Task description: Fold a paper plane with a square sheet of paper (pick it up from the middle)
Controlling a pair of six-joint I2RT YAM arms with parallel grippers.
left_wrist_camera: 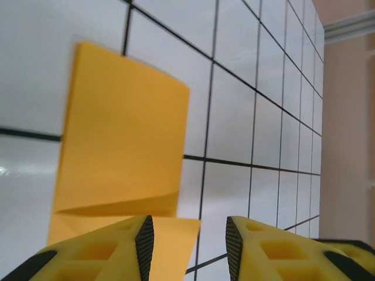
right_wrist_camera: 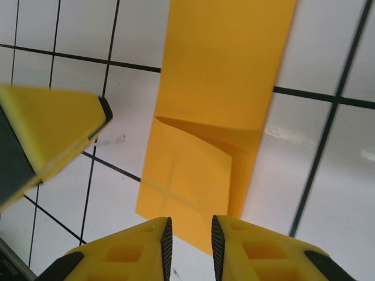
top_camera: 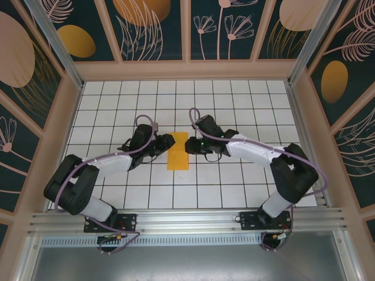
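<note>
On the left we see the left arm (top_camera: 88,175) reach in over the white grid table (top_camera: 246,105), with the left gripper (top_camera: 170,141) low over the middle tiles. From its wrist camera, the left gripper (left_wrist_camera: 188,243) is released: its two yellow fingers (left_wrist_camera: 99,254) stand well apart, and between them we see only bare tile and one near corner of the paper. Nothing is pinched.

The folded sheet of paper (top_camera: 177,158) lies flat on the table in the centre, between the two grippers and just nearer the arm bases than their tips. It is an orange-yellow rectangle, longer than it is wide. In the left wrist view the folded sheet of paper (left_wrist_camera: 123,146) stretches away up and to the left of the gap. Its near edge runs under the finger on the left of the frame, and a slanting flap shows close to that finger.

On the right, the right gripper (top_camera: 188,144) faces the left one across the far end of the paper, tips near but apart. From the right wrist camera, the right gripper (right_wrist_camera: 191,246) is also released, with a narrow gap between its yellow fingers (right_wrist_camera: 258,257). The paper (right_wrist_camera: 222,88) runs up the frame from that gap, its near corner near the fingertips in the image, and a folded flap with faint crossed tile lines showing through lies on top. We cannot tell whether the pads touch the corner. A finger (right_wrist_camera: 53,126) of the left gripper hangs at the left of this view, beside the paper.
</note>
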